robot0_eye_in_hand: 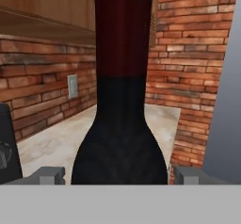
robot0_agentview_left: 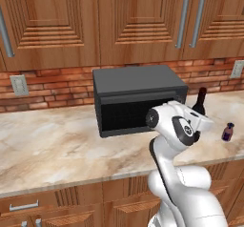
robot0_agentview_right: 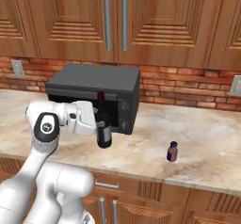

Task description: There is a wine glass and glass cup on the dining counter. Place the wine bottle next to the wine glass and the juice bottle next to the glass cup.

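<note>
The wine bottle (robot0_agentview_right: 103,129), dark with a red-capped neck, is upright in front of the black microwave on the wall counter; its neck (robot0_agentview_left: 201,102) rises behind my wrist. My gripper (robot0_agentview_right: 100,124) reaches it from the left, a finger on each side of the body. In the hand view the wine bottle (robot0_eye_in_hand: 120,124) stands between both fingertips (robot0_eye_in_hand: 52,175), which stand open with a gap on each side; the gripper (robot0_eye_in_hand: 118,175) is not yet shut on it. The small purple juice bottle (robot0_agentview_right: 172,151) stands to the right, apart, near the counter's front edge (robot0_agentview_left: 228,132). Wine glass, glass cup and dining counter are out of view.
The black microwave (robot0_agentview_left: 133,102) sits against the brick wall just behind the bottle. Wooden cabinets (robot0_agentview_right: 115,20) hang above. The marbled wall counter (robot0_agentview_left: 47,145) stretches bare to the left. Wall outlets (robot0_agentview_left: 19,85) sit on the brick.
</note>
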Robot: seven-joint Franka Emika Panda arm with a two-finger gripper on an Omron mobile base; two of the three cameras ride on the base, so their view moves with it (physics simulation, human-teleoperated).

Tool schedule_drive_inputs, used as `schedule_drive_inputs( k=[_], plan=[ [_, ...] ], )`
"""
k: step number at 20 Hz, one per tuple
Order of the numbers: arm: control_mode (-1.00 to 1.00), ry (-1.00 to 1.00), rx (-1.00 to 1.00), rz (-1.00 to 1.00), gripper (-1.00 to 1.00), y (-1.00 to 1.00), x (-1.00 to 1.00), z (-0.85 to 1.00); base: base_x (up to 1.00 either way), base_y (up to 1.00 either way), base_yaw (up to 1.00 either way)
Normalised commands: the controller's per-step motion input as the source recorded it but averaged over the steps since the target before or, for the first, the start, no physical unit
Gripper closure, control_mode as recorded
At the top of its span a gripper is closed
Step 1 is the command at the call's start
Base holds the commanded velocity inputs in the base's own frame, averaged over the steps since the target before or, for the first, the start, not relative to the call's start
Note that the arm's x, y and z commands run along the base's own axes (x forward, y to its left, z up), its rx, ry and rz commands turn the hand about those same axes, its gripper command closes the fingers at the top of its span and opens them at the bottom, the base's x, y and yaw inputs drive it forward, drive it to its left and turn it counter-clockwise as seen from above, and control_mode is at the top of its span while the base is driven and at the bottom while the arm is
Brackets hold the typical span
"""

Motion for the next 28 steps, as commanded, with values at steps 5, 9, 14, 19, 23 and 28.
schedule_drive_inputs(
  k=[5,9,14,19,23,28],
  plan=[
    [-1.0,0.0,-0.01,0.0,1.0,0.21,-0.11,0.1,0.0,0.0,0.0],
    [-1.0,0.0,0.0,0.0,1.0,0.0,0.0,0.0,0.0,0.0,0.0],
    [-1.0,0.0,0.0,0.0,1.0,0.0,0.0,0.0,0.0,0.0,0.0],
    [-1.0,0.0,0.0,0.0,1.0,0.0,0.0,0.0,0.0,0.0,0.0],
    [1.0,0.0,0.0,0.0,1.0,0.0,0.0,0.0,-0.23,0.01,0.0],
    [1.0,0.0,0.0,0.0,1.0,0.0,0.0,0.0,-0.53,0.13,0.0]
  ],
)
